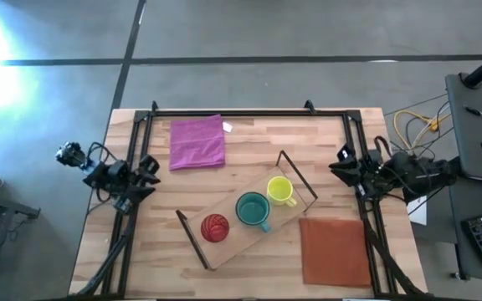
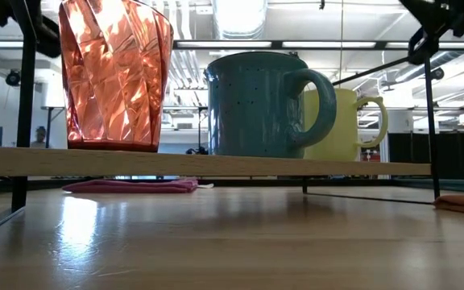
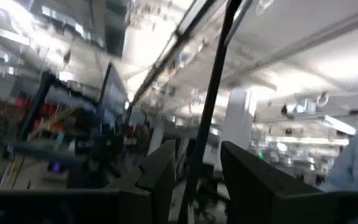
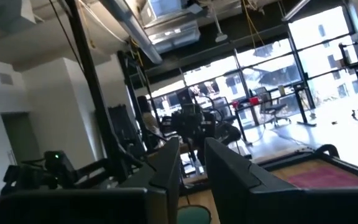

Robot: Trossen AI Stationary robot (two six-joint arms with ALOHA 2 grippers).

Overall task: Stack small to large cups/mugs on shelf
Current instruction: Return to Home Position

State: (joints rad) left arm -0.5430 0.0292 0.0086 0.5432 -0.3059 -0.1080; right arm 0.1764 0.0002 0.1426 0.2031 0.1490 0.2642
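Three cups stand in a row on the light wooden shelf plank (image 1: 228, 242), which lies slantwise on the table and rests on dark wire frames at both ends. They are the orange-red cup (image 1: 214, 227) at the near-left end, the teal mug (image 1: 253, 209) in the middle and the yellow-green mug (image 1: 280, 191) at the far-right end. In the low view all three stand upright on the plank (image 2: 216, 166): the orange-red cup (image 2: 115, 72), the teal mug (image 2: 260, 105) and the yellow-green mug (image 2: 353, 121). My left gripper (image 1: 149, 169) is at the table's left edge, open and empty. My right gripper (image 1: 340, 165) is at the right edge, nearly closed and empty.
A pink cloth (image 1: 197, 143) lies at the table's far left. A brown square mat (image 1: 335, 251) lies at the near right, beside the shelf. A dark metal frame (image 1: 249, 111) runs along the table's far edge and sides. Bare wood shows between the shelf and each gripper.
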